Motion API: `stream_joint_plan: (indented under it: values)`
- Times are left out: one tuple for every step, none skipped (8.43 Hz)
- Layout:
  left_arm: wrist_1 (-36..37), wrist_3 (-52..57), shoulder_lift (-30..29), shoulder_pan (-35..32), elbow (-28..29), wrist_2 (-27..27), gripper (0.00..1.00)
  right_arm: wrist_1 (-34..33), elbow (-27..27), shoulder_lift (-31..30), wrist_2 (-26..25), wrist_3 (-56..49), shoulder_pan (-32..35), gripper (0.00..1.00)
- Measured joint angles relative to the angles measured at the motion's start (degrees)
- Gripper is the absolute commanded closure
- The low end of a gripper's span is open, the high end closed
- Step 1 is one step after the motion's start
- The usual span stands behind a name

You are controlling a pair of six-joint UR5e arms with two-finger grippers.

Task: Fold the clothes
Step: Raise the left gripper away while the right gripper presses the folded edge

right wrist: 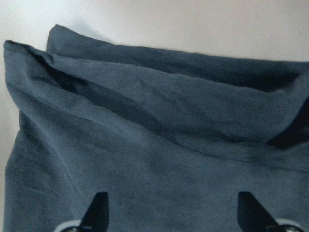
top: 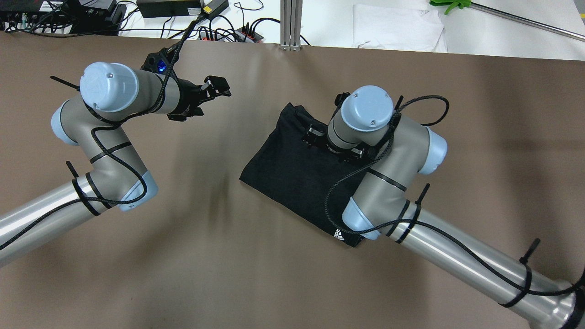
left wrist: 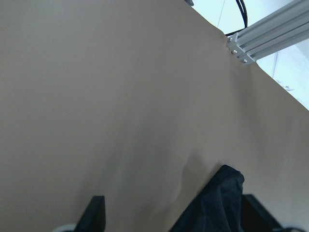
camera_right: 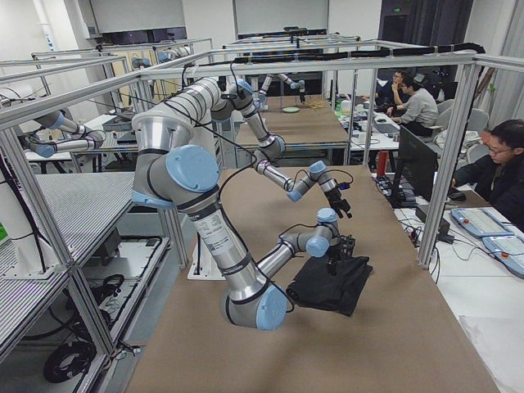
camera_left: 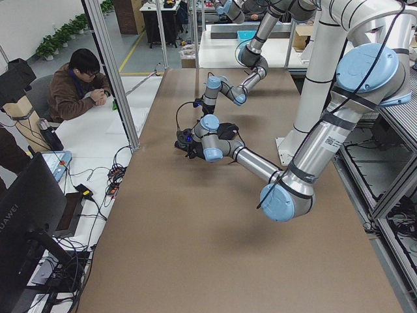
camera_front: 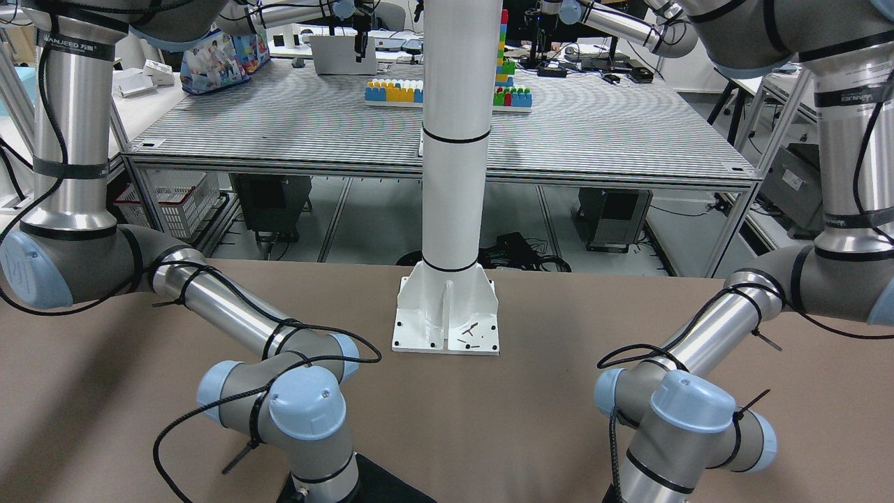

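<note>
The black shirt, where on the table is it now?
In the overhead view the shirt lies folded just right of the table's centre, directly under the right pincer, with the left pincer off to its left.

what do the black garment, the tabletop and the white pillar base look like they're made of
Black garment: soft matte fabric, probably a cotton-like knit; it creases and lies in limp folded layers.
Tabletop: smooth matte brown sheet, maybe laminate or a mat; flat and even-toned.
White pillar base: likely painted metal, slightly glossy; rigid ribs and bolt holes.
</note>
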Motion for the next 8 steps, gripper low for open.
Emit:
stream_joint_plan:
  values:
    - [-0.1,0.3,0.7,-0.1,-0.7,-0.1,0.0,-0.6,-4.4,3.1,-0.2,-3.2,0.0,0.06]
    - [-0.1,0.5,1.0,-0.1,-0.9,-0.2,0.0,-0.9,-7.3,4.6,-0.4,-6.0,0.2,0.06]
    - [-0.1,0.5,1.1,-0.1,-1.0,-0.2,0.0,-1.0,-9.4,5.2,-0.8,-8.4,0.5,0.06]
    - [-0.2,0.6,1.0,-0.1,-1.0,-0.1,0.0,-1.0,-11.1,5.3,-1.5,-10.6,0.8,0.06]
    - [-0.2,0.6,0.9,0.0,-1.0,-0.1,0.0,-1.0,-12.1,5.1,-2.4,-13.5,1.5,0.06]
    - [-0.2,0.6,0.7,0.1,-1.0,0.1,0.0,-1.0,-13.3,4.7,-3.5,-16.9,2.4,0.06]
    - [-0.1,0.6,0.6,0.2,-0.9,0.2,0.0,-0.9,-15.2,4.4,-4.2,-19.8,3.9,0.06]
    - [-0.1,0.5,0.5,0.2,-0.9,0.3,0.0,-0.7,-17.3,4.2,-4.6,-22.4,5.5,0.06]
